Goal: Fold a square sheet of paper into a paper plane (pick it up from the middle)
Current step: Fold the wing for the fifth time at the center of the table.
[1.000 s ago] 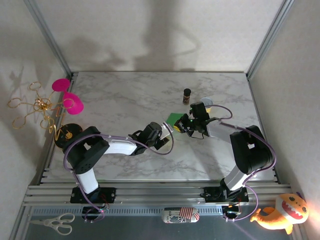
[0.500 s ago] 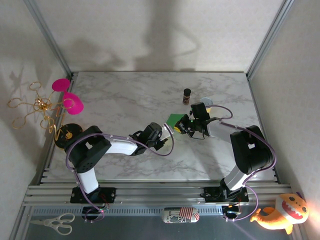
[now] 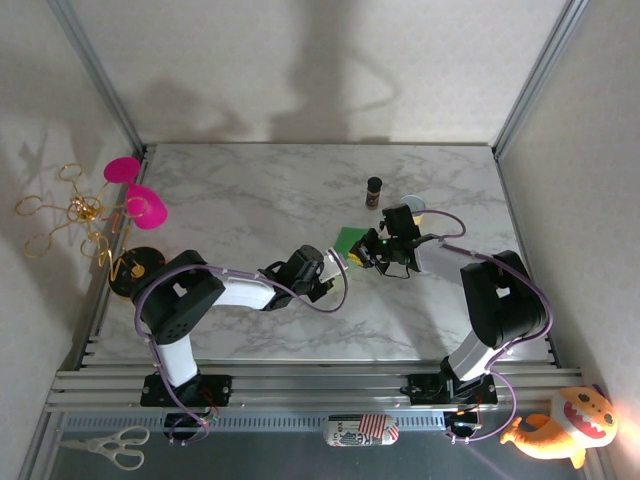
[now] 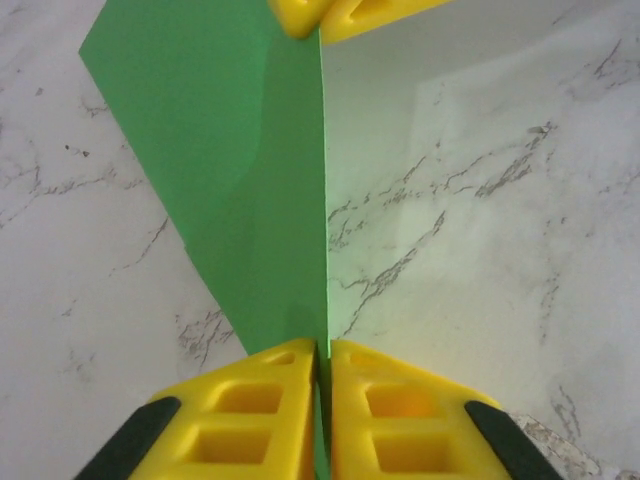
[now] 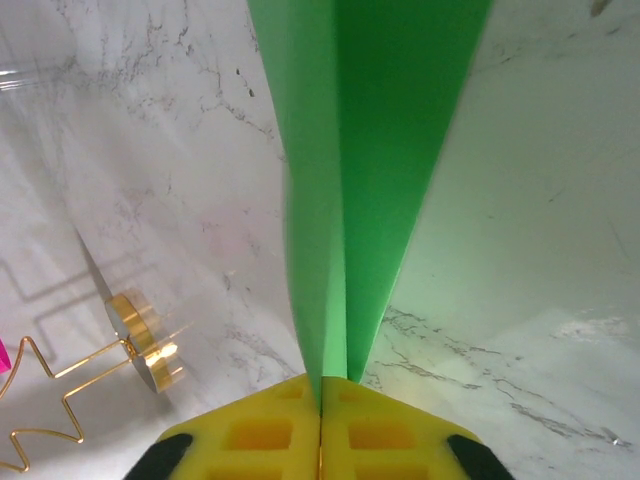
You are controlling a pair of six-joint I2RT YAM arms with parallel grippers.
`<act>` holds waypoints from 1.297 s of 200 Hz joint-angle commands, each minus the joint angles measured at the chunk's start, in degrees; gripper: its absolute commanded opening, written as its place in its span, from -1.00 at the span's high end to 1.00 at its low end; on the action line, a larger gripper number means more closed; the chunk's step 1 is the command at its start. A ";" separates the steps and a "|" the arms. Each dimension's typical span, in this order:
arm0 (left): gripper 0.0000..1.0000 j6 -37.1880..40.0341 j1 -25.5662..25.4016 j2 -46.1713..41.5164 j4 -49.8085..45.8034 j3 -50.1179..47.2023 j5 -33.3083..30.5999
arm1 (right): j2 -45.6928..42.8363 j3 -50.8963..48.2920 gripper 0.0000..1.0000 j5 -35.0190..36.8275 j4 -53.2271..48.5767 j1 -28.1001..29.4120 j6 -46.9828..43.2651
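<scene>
The bright green sheet of paper (image 3: 346,239) is folded along a centre crease into a narrow pointed shape and held just above the marble table, between the two arms. My left gripper (image 3: 333,258) is shut on its near edge; in the left wrist view the paper (image 4: 240,180) stands on edge and runs into the closed yellow fingers of the left gripper (image 4: 322,352). My right gripper (image 3: 360,253) is shut on the other end. In the right wrist view the creased paper (image 5: 375,150) tapers down into the right gripper (image 5: 321,385). The right fingertips (image 4: 365,12) show at the paper's far end.
A small dark bottle (image 3: 374,190) and a pale tape roll (image 3: 412,206) stand behind the right gripper. Pink pieces (image 3: 135,195), gold wire (image 3: 70,215) and a black disc (image 3: 135,265) sit at the left edge. The table (image 3: 250,200) is white marble.
My left gripper has closed onto the edge of the green paper. Both arms and the paper have barely moved.
</scene>
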 commanded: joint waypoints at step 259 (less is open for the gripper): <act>1.00 -29.44 10.30 5.13 -14.49 10.20 27.06 | -8.42 -1.10 -0.14 12.76 -4.23 -2.08 -19.87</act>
